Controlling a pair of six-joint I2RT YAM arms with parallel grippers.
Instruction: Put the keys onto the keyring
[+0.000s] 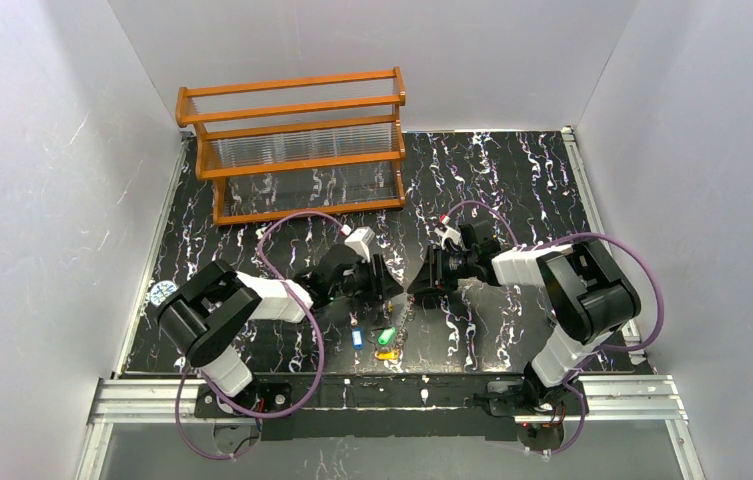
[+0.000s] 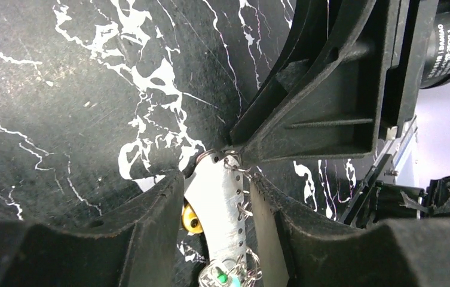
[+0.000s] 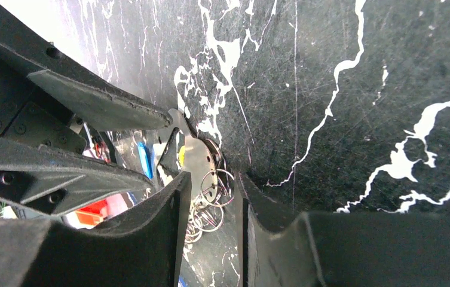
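The keyring [image 2: 222,197] is a flat silvery strip with a row of holes and small wire rings [image 3: 216,185] hanging from it. It lies at the table's middle, where my two grippers meet tip to tip. My left gripper [image 2: 216,179] has the strip filling the gap between its fingers, with both inner faces against its edges. My right gripper [image 3: 210,179] stands part closed around the strip's end and the rings; whether it pinches them does not show. A yellow key [image 2: 191,220] lies beside the strip. Blue [image 1: 356,338], green [image 1: 385,337] and yellow [image 1: 385,354] keys lie just nearer than the grippers.
A wooden rack [image 1: 292,150] with clear slats stands at the back left of the black marbled table [image 1: 512,180]. White walls close in both sides. An aluminium rail [image 1: 392,395] runs along the near edge. A small round disc [image 1: 162,293] lies at the left edge.
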